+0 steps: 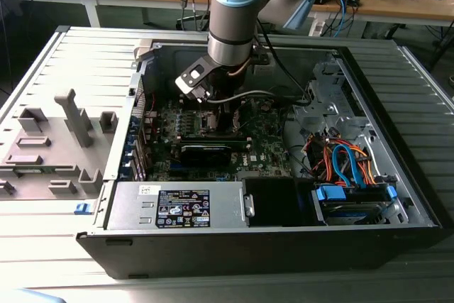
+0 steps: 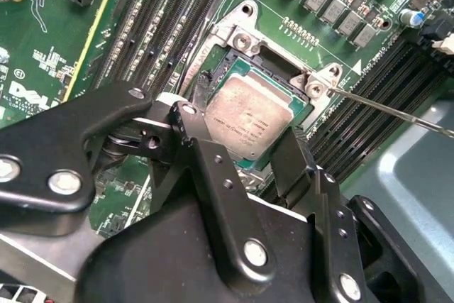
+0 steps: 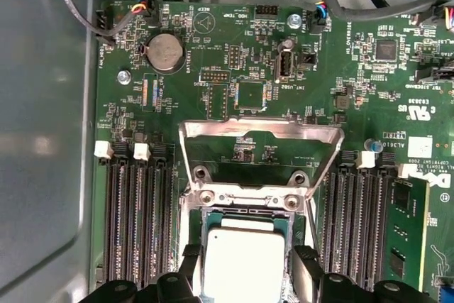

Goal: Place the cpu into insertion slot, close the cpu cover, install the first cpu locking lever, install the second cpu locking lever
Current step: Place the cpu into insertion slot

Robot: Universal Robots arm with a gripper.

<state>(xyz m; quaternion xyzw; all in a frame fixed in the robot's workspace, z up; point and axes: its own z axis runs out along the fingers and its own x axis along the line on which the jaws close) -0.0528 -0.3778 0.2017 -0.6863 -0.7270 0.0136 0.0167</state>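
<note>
The cpu (image 2: 248,120), a square chip with a silvery top, lies level inside the insertion slot (image 2: 278,62). My gripper (image 2: 240,133) is shut on it, its black fingers (image 2: 186,120) pressed against two opposite edges. In the first wrist view the cpu (image 3: 243,264) sits between the gripper's (image 3: 248,260) two tips, below the slot's silver rim (image 3: 245,196). The cpu cover (image 3: 259,127) is swung open, away from the slot. A thin locking lever (image 2: 397,108) juts out beside the slot. In the exterior view the gripper (image 1: 213,113) reaches down onto the motherboard inside the open computer case.
Long black memory slots (image 3: 138,218) flank the insertion slot on both sides. A black card (image 1: 206,150) lies just in front of it in the exterior view. The power supply (image 1: 177,207), the drive cage with coloured cables (image 1: 347,168) and the case walls (image 1: 145,51) hem in the board.
</note>
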